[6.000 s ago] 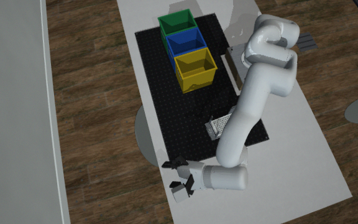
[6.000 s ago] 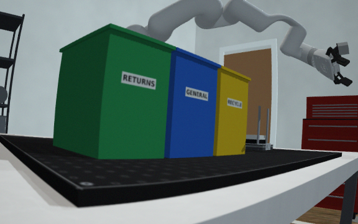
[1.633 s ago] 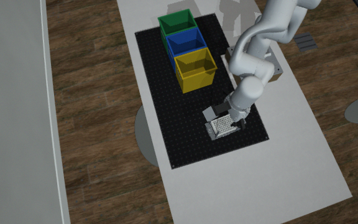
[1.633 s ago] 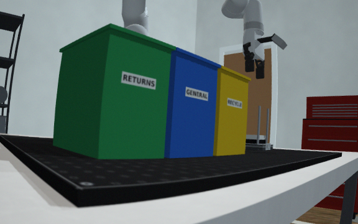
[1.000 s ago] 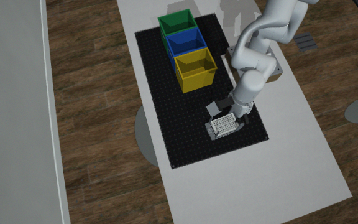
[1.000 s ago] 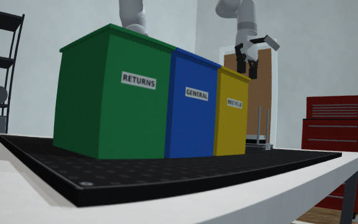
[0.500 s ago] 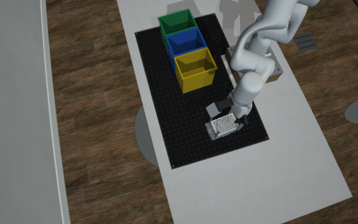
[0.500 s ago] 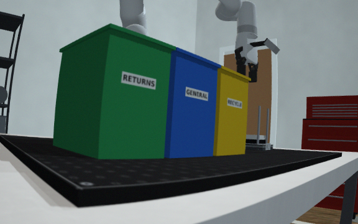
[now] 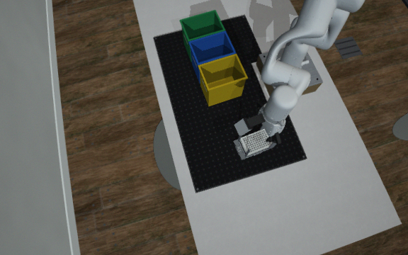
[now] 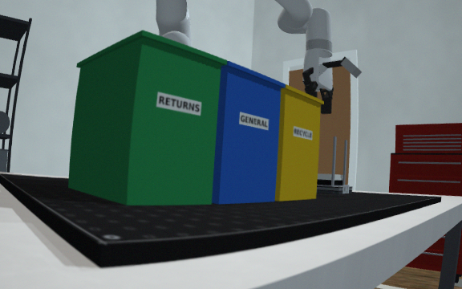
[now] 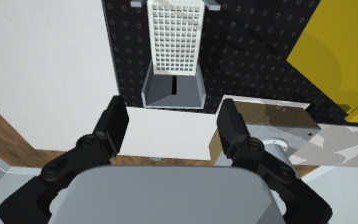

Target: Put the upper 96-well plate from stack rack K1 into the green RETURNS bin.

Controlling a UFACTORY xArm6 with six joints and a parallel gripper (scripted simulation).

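The white 96-well plate [image 9: 256, 142] lies on top of the grey stack rack K1 [image 9: 245, 150] near the front right of the black mat. In the wrist view the plate [image 11: 175, 36] sits at the top, ahead of the fingers. My gripper [image 11: 173, 108] is open and empty, high above the rack on the arm's side; it also shows in the exterior view [image 10: 318, 91]. The green RETURNS bin [image 9: 201, 27] stands at the far end of the bin row, upright; its sign shows in the exterior view [image 10: 179, 103].
The blue GENERAL bin [image 9: 212, 49] and the yellow RECYCLE bin [image 9: 223, 78] stand in line between the green bin and the rack. The arm's base block [image 9: 308, 76] is at the mat's right edge. A red tool chest [image 10: 433, 160] stands beyond the table.
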